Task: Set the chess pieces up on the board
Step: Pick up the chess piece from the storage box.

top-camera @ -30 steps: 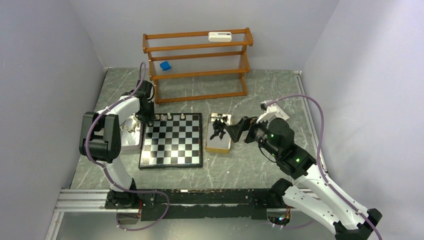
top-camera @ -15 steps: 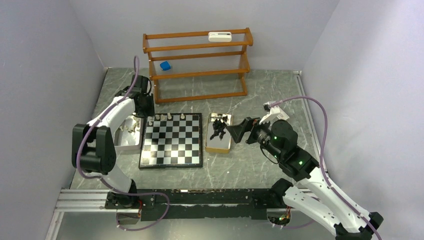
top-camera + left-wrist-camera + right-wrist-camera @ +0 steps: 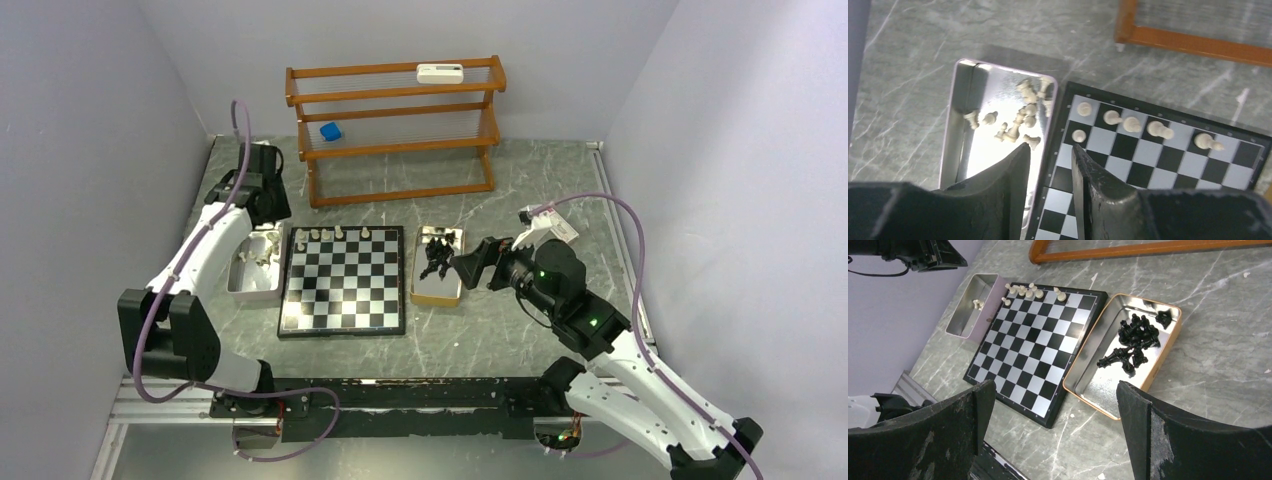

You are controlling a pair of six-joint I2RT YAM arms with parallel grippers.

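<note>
The board (image 3: 345, 292) lies flat mid-table. Several whitish chess pieces (image 3: 1131, 124) stand along its far row, and one more (image 3: 1079, 135) sits a square nearer at the left end. More white pieces (image 3: 1018, 120) lie in the metal tray (image 3: 950, 130) left of the board. My left gripper (image 3: 1050, 146) hovers above the seam between that tray and the board (image 3: 1158, 165), jaws slightly apart and empty. Black pieces (image 3: 1133, 342) are heaped in the orange-rimmed tray (image 3: 1103, 385) right of the board (image 3: 1028, 345). My right gripper (image 3: 1055, 386) hangs wide open, near and right of that tray, holding nothing.
A wooden shelf rack (image 3: 395, 130) stands at the back, with a blue cube (image 3: 330, 131) on its middle shelf and a white device (image 3: 440, 72) on top. Its base rail (image 3: 1193, 42) runs just beyond the board. Walls close in left and right.
My left gripper has risen and shifted only slightly, staying near the board's far-left corner, its jaws parting a little. The right arm has barely moved.
</note>
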